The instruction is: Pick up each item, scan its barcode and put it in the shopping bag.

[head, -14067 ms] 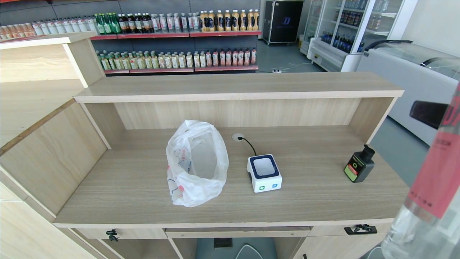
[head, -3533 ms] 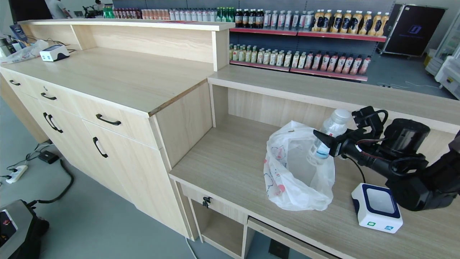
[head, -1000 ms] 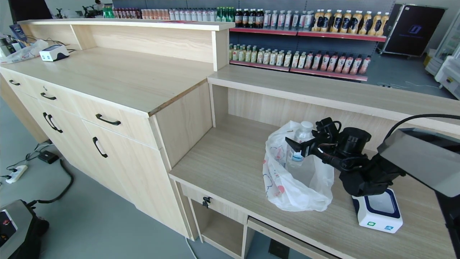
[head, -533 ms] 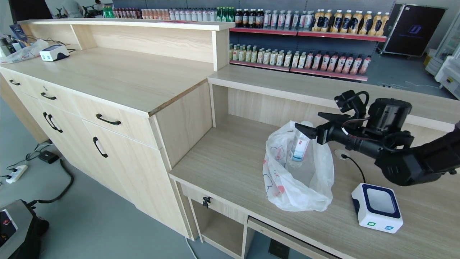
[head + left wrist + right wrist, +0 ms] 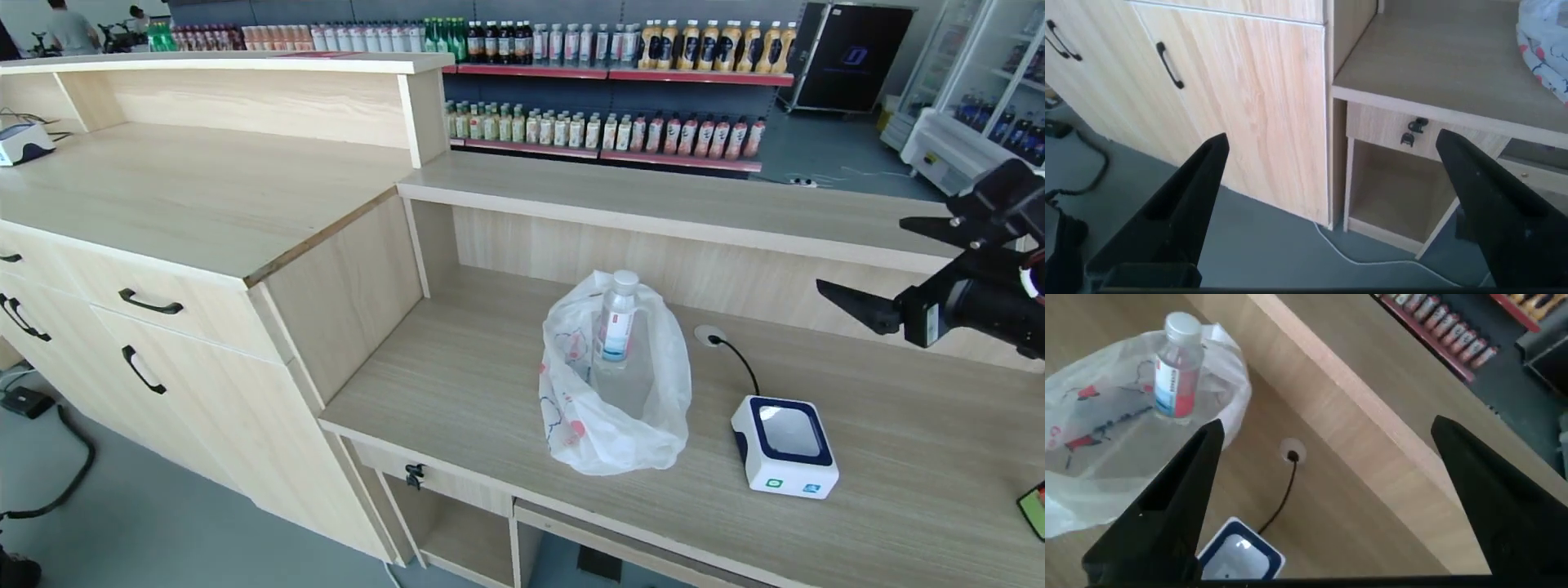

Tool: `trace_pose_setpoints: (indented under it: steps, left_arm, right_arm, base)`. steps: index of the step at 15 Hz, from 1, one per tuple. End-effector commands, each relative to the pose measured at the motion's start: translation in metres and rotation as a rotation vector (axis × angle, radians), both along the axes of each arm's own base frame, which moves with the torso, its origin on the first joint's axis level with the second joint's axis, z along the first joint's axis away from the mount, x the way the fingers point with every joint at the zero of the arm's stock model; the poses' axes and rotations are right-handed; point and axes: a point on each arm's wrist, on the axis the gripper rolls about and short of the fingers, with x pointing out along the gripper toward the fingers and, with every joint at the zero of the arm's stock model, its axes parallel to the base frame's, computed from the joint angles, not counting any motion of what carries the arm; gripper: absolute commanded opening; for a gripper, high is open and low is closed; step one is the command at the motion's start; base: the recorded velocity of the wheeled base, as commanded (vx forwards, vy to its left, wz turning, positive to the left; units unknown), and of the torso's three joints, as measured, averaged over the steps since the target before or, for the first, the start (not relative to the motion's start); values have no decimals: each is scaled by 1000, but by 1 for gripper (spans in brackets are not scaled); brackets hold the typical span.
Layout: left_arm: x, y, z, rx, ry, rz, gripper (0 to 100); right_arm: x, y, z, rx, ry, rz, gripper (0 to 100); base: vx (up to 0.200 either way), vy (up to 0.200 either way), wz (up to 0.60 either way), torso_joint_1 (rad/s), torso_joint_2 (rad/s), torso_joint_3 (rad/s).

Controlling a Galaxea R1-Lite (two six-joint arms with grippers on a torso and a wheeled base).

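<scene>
one bottle point(image 5: 615, 322) upright in the shopping bag point(image 5: 571, 412), well apart from the wide-open, empty right hand point(image 5: 862, 254)

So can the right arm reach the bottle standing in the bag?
Probably yes. The right pincer hangs open over the counter, apart from the bottle, whose cap and neck stick up out of the shopping bag. Nothing stands between them.

A shop: stocked drink shelves point(image 5: 604, 77), glass-door fridges point(image 5: 971, 90), and a wooden checkout counter point(image 5: 506, 392) with a scanner point(image 5: 784, 445).
</scene>
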Motion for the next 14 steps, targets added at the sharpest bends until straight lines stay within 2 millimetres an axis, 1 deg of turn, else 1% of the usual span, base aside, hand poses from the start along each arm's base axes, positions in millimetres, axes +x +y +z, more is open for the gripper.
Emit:
trace_pose_setpoints:
  steps: [1,3,5,7,8,9,10,11,12,13,14]
  left_arm:
    - [0,0,0,0,0,0,100]
    - [0,0,0,0,0,0,100]
    - [0,0,0,0,0,0,100]
    - [0,0,0,0,0,0,100]
    - [0,0,0,0,0,0,100]
    - [0,0,0,0,0,0,100]
    - [0,0,0,0,0,0,100]
    - [0,0,0,0,0,0,100]
    - [0,0,0,0,0,0,100]
    - [0,0,0,0,0,0,100]
    - [0,0,0,0,0,0,100]
  right_arm:
    - [-26,-10,30,71,-36,-197,100]
    - [-40,-35,35,149,27,-426,100]
    - [-53,-60,31,198,73,-580,100]
    - [-62,-78,22,260,110,-698,100]
    - [-62,-88,17,276,121,-747,100]
    - [-59,-99,13,290,128,-790,100]
    - [-50,-111,3,320,129,-823,100]
    - [-41,-120,-10,370,131,-835,100]
    - [-39,-121,-12,378,137,-832,100]
    - [-29,-131,-35,437,209,-724,100]
    - [-26,-136,-43,454,238,-642,100]
  base:
    - [0,0,-600,-2,2,7]
    - [0,0,-600,0,2,0]
    - [0,0,-600,7,0,2]
    - [0,0,-600,0,0,0]
    - [0,0,-600,2,2,-2]
    - [0,0,-600,7,2,2]
    - [0,0,-600,2,-2,2]
    - [0,0,0,0,0,0]
    - [0,0,0,0,0,0]
    - [0,0,0,0,0,0]
    - [0,0,0,0,0,0]
